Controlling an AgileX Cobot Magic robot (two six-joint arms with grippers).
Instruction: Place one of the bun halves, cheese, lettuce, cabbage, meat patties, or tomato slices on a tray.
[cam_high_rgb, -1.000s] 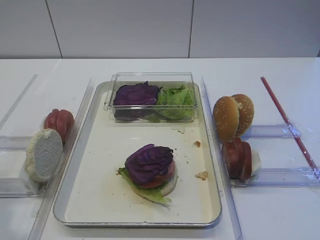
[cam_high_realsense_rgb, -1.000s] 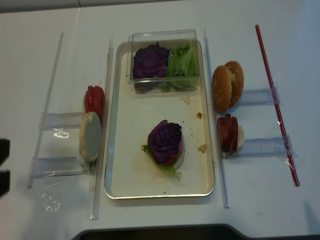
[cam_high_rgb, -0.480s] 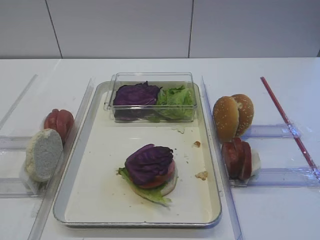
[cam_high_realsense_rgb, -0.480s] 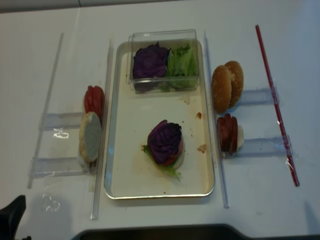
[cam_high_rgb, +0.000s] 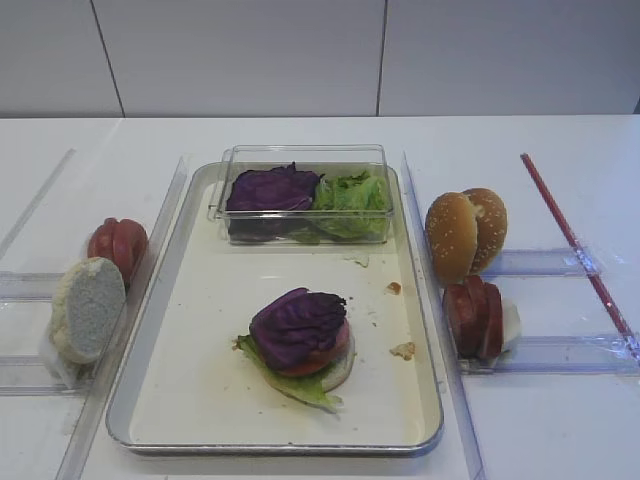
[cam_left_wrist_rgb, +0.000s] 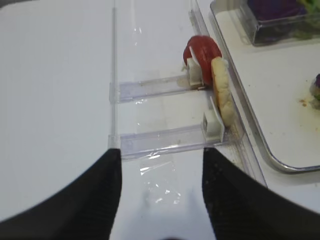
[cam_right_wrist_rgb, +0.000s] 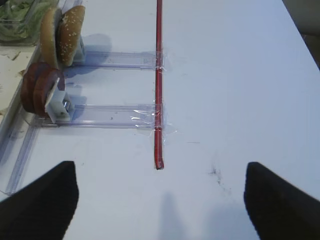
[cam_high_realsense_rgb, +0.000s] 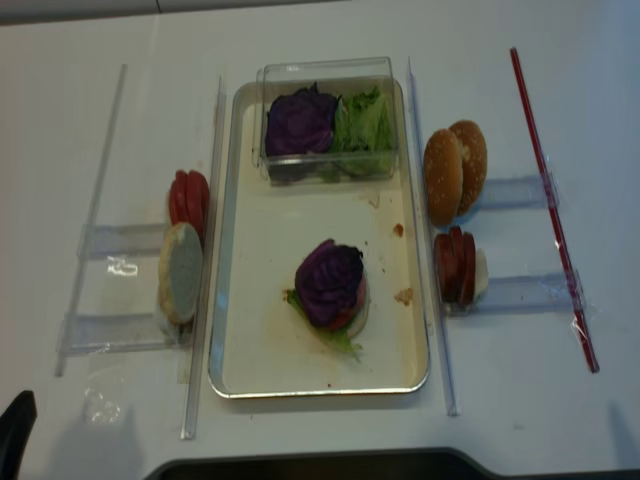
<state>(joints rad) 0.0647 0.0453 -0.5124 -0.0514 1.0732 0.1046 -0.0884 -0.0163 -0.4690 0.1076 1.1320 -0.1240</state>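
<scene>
Cabbage (cam_high_rgb: 298, 328) tops the tray's (cam_high_rgb: 200, 400) stack; both arms' fingers (cam_left_wrist_rgb: 95, 200) spread, holding nothing.

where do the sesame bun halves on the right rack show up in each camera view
Exterior high: the sesame bun halves stand on edge, right of the tray.
Exterior high (realsense): the sesame bun halves, right of the tray.
Right wrist: top left.
Left wrist: not in view.
Shared landmark: the red strip, on the buns' far side from the tray.
</scene>
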